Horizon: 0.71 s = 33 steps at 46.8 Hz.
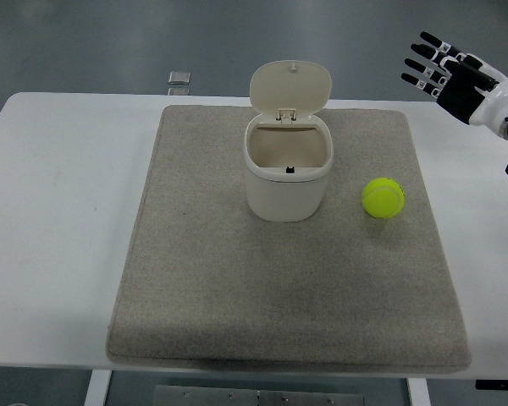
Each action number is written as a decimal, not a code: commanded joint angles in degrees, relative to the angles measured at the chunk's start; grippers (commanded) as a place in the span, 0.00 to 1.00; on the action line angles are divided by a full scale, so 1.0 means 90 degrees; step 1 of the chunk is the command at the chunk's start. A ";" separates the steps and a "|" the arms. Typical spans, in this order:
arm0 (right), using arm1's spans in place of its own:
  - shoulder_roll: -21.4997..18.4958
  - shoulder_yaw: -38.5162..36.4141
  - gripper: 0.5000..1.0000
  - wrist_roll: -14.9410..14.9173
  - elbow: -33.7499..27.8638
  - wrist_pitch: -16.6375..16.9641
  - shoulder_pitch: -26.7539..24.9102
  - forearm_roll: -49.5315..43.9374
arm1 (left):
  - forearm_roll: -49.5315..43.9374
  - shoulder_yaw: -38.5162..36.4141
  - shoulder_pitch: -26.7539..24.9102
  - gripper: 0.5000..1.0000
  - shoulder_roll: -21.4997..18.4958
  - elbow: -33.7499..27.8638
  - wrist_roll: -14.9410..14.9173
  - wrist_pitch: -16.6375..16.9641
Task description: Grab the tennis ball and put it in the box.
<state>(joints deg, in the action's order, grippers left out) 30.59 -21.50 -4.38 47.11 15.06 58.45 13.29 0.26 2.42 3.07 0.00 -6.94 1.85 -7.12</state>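
A: Starting at the left, what do we have?

B: We see the white table point(59, 211) running across the whole view, its left part bare. Beyond its far edge, on the grey floor, lies a small square silvery thing point(179, 79); we cannot tell what it is.

A: And further in?

B: A grey mat point(237, 304) covers the middle of the table. On its far half stands the box point(288, 178), a cream container with rounded corners. Its hinged lid point(290, 87) is tipped up and back, so we look straight into the mouth. Inside we make out only a small dark spot at the near rim.

A: Where is the tennis ball?

B: The tennis ball point(383, 198) sits on the mat, to the right of the box and slightly nearer to us. It is near the box, not touching it, with a strip of mat between them. Nothing holds it.

A: Then the hand?

B: The right hand point(450, 78) is at the upper right, raised above the far right corner of the table. It is well apart from the ball. Its fingers point(423, 63) are spread wide and point to the left, and it has hold of nothing. The white wrist runs off the right edge of the view. We see no left arm.
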 commanded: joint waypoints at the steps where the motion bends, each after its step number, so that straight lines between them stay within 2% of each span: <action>1: 0.0019 0.0036 0.85 0.0008 0.0000 0.0007 0.0000 -0.0011 | 0.0000 0.0004 0.0001 0.99 0.0000 -0.0001 -0.0001 0.0000; 24: 0.0136 0.0055 0.85 -0.0012 0.0069 0.0017 0.0039 -0.0675 | 0.0000 0.0004 0.0001 0.99 0.0000 -0.0001 -0.0001 0.0000; 33: 0.0321 0.0094 0.85 -0.0227 0.0264 0.0007 0.0205 -0.1436 | 0.0000 -0.0005 0.0001 0.99 0.0000 -0.0001 -0.0001 0.0000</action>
<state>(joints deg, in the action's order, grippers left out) 32.96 -20.73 -5.89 48.72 14.98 59.60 3.00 0.26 2.41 3.08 0.00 -6.94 1.83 -7.12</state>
